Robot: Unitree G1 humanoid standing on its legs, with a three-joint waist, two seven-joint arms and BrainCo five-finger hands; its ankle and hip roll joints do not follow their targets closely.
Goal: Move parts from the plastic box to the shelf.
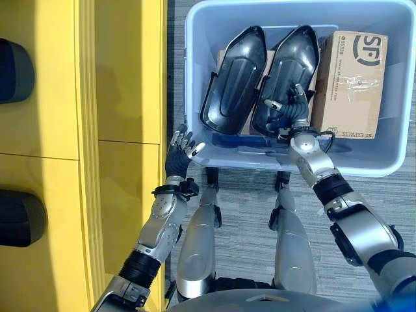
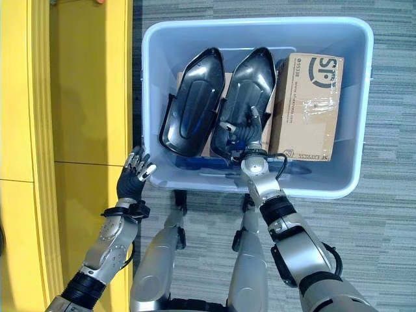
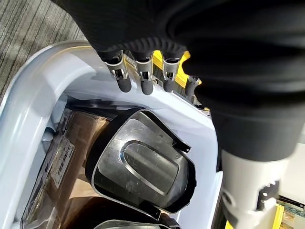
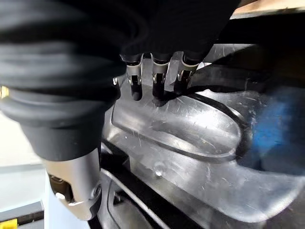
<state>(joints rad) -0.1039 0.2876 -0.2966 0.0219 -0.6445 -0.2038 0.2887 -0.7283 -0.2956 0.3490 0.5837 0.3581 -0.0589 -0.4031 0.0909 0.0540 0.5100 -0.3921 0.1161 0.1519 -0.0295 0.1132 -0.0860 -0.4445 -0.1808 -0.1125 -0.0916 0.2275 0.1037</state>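
Inside the plastic box (image 1: 195,39), the right hand (image 1: 290,107) rests relaxed fingers (image 4: 157,83) on a black part (image 1: 286,71); left hand (image 1: 181,151) spread outside.

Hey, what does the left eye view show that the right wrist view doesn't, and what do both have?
Left eye view alone: the left robot hand outside the plastic box by its near corner.
Right wrist view alone: scratches on the part's glossy surface.
Both: the right robot hand over the right-hand black part, and at least a bit of the yellow shelf, the plastic box, a cardboard box in it and a second black part.
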